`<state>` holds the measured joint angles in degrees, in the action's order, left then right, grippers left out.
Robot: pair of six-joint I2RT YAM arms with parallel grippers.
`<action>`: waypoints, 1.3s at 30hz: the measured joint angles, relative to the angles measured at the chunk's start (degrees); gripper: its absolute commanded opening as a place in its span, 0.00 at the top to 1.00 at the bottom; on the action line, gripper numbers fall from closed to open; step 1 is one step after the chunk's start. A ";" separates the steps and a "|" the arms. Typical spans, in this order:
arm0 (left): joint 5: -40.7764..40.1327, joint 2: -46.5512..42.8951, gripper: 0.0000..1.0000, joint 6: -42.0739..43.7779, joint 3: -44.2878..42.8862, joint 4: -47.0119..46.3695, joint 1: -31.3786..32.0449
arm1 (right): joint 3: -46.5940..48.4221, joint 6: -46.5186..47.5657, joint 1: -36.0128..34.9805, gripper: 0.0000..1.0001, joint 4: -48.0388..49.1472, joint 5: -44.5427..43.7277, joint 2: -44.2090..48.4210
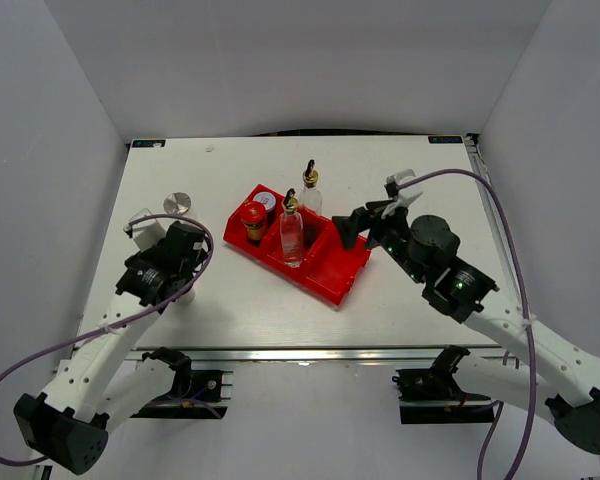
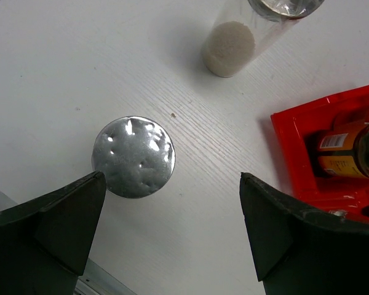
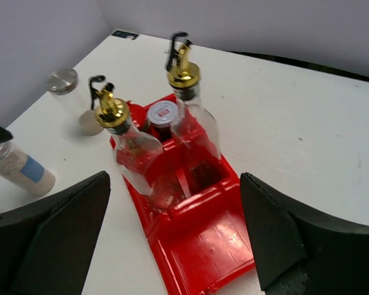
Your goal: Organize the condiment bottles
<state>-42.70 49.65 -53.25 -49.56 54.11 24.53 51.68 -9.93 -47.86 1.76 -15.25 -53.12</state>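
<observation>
Two bottles (image 1: 292, 238) and a jar (image 1: 253, 222) stand in the bin (image 1: 338, 278). Only the right wrist view shows the blue label on a shaker (image 3: 23, 169) left of it. The left gripper (image 2: 172, 196) and right gripper (image 3: 174, 190) gape wide, empty.

a robot lab cell: white table (image 1: 430, 170) boxed by plain white walls (image 1: 50, 90), cabled arms (image 1: 500, 320).

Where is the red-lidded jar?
In the top view, the red-lidded jar sits at the left end of the red bin, left of a gold-topped bottle.
</observation>
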 measured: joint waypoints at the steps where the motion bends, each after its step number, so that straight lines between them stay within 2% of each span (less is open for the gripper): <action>1: -0.04 0.59 0.02 -0.24 -0.09 0.20 -0.09 | -1.31 -0.24 0.00 0.11 -0.20 -1.36 1.31; 12: -4.37 3.10 0.02 -1.77 -6.25 3.15 -2.05 | -12.57 -3.54 0.02 0.10 -1.84 -18.36 10.32; 20: -5.66 11.80 0.02 2.14 -15.96 -5.90 -5.22 | -13.25 -3.74 0.02 0.11 -1.84 -22.80 10.93; 25: 3.67 21.11 0.02 6.80 -17.27 -15.30 -14.49 | -13.77 -3.37 0.09 0.11 -1.81 -24.09 11.26; 28: 8.74 28.92 0.02 9.07 -20.65 -16.90 -18.10 | -14.21 -3.08 0.11 0.11 -1.97 -24.83 11.52; 33: 13.11 37.90 0.02 12.02 -24.33 -19.06 -18.58 | -14.23 -2.91 0.11 0.11 -2.01 -25.46 11.52; 39: 13.51 40.89 0.02 13.44 -25.46 -19.39 -18.82 | -14.23 -2.51 0.11 0.11 -2.01 -26.01 11.08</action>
<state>-29.19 90.54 -39.81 -75.02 34.72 5.72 37.45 -12.45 -47.75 -0.25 -41.25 -42.04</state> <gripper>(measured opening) 0.983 0.895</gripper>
